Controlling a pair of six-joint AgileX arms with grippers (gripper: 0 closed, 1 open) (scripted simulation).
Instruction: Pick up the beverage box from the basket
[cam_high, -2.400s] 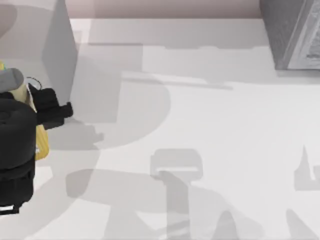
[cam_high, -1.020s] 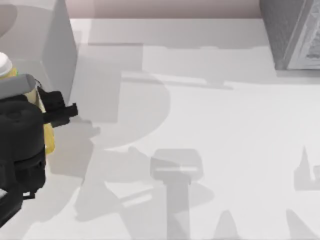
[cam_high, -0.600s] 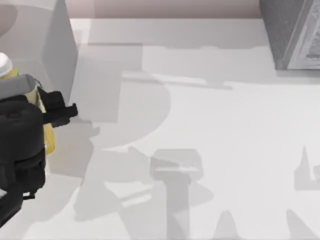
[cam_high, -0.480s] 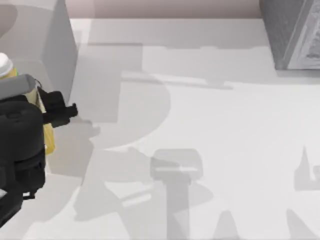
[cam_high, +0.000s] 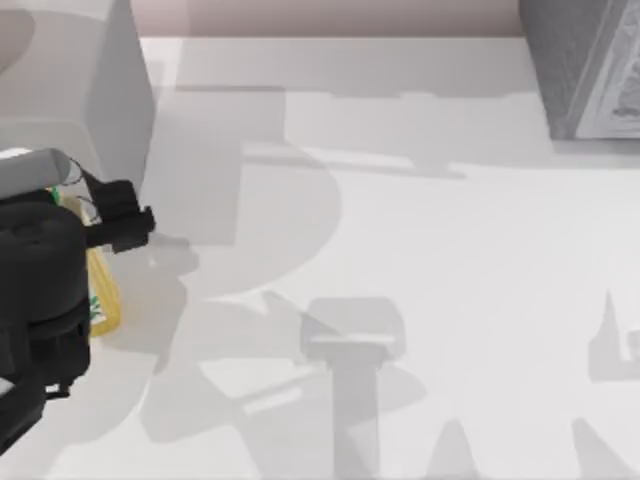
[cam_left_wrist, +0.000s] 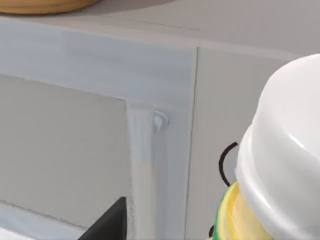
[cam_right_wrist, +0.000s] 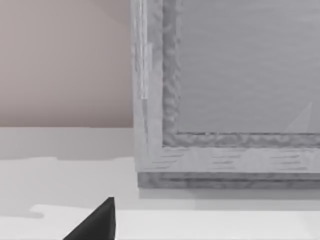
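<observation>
Pickup apparently well along, judging by the beverage box (cam_high: 103, 296) at the worktop's (cam_high: 420, 250) left edge, tucked under the left tool (cam_high: 95, 215); lift still to finish. Grip on box not discernible. Yellow carton, green print, white cap (cam_left_wrist: 285, 150) close in wrist view. Right arm parked near grey box (cam_high: 585, 70).

Our top view looking straight down on the white surface (cam_high: 420, 250), our left wrist view close against a pale panelled box (cam_left_wrist: 100, 100), our right wrist view low, facing the grey box (cam_right_wrist: 225, 90), also at the top view's right corner (cam_high: 580, 70)
</observation>
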